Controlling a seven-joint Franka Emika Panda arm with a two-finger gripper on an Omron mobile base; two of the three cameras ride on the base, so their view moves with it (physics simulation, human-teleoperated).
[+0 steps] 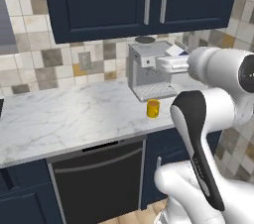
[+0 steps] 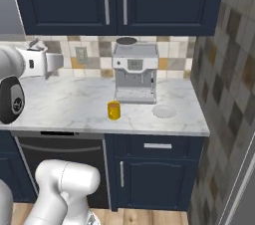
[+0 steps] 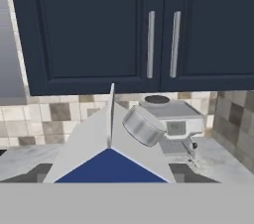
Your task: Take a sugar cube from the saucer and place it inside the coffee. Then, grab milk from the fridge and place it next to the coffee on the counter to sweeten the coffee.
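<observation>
Pincer [image 1: 174,55] clamped on white slant-topped milk carton with dark blue patch [image 3: 110,154], high above white marble bench [image 1: 69,114]. Risk: lowering too close topples yellow-orange coffee mug [image 1: 153,108], spilling coffee.

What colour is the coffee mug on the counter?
Yellow-orange: the mug stands on the white marble counter, clearest in the right base view.

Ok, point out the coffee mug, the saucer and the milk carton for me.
coffee mug [image 2: 114,111], right base view, front of its yellow wall.
saucer [image 2: 164,111], right base view, bare middle of the plate.
milk carton [image 3: 110,167], hand view, its dark blue patch.
</observation>
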